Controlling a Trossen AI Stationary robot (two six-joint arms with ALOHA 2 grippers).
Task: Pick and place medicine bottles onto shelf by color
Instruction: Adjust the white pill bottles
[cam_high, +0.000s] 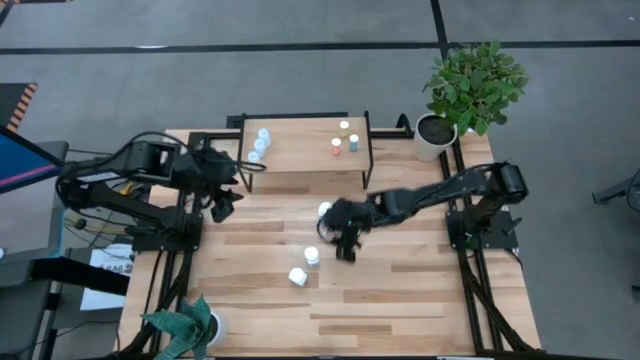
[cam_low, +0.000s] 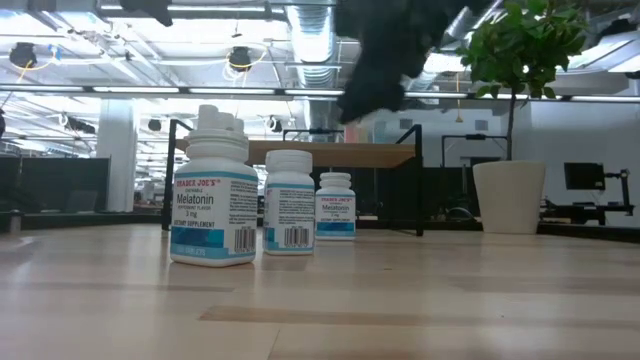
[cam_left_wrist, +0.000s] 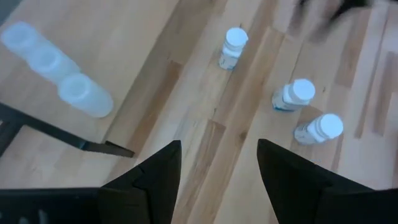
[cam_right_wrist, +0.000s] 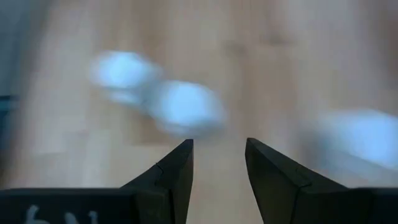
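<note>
The shelf (cam_high: 318, 150) stands at the table's far edge. It carries three pale bottles (cam_high: 258, 145) at its left end and a reddish (cam_high: 336, 146), a yellowish (cam_high: 352, 143) and a blue one (cam_high: 344, 127) at its right. Three white medicine bottles stand upright on the table: one (cam_high: 324, 210) near the shelf, two (cam_high: 312, 256) (cam_high: 297, 276) nearer the middle. My right gripper (cam_high: 345, 248) hovers open just right of the middle bottle, nothing between its fingers (cam_right_wrist: 217, 168). My left gripper (cam_high: 225, 205) is open over the table's left, beside the shelf's left end (cam_left_wrist: 217, 180).
A potted plant in a white pot (cam_high: 437, 135) stands at the far right corner, and another plant (cam_high: 190, 325) at the near left corner. The shelf's black legs (cam_left_wrist: 74, 140) lie close to my left gripper. Bare wood stretches over the near right of the table (cam_high: 430, 300).
</note>
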